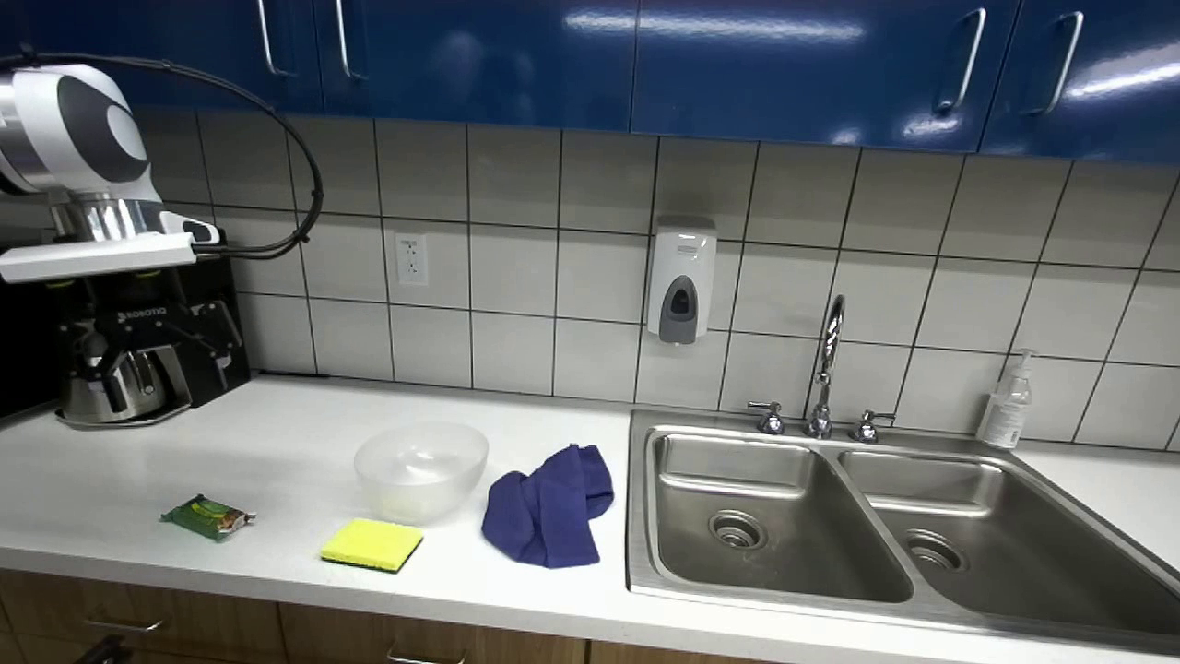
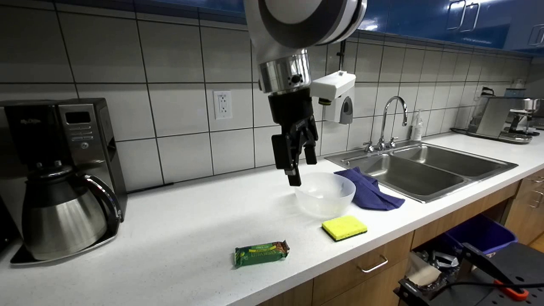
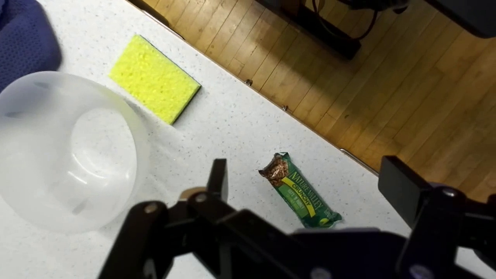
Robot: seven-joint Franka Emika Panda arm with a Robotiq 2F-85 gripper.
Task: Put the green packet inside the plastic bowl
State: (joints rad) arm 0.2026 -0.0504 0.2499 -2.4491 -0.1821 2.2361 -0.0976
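The jaws hang spread wide above the surface point(image 2: 170, 238), where the green packet point(image 3: 300, 192) lies well apart from the plastic bowl point(image 2: 325, 207).

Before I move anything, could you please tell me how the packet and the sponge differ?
The packet is mostly green and lettered; the sponge is plain yellow on top. The packet is narrow, the sponge broader. The sponge lies nearer the bowl than the packet. Both lie on the counter.

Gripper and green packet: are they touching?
Apart. In an exterior view, the gripper hangs in the air, the green packet lies on the counter, and its white surface shows between them.
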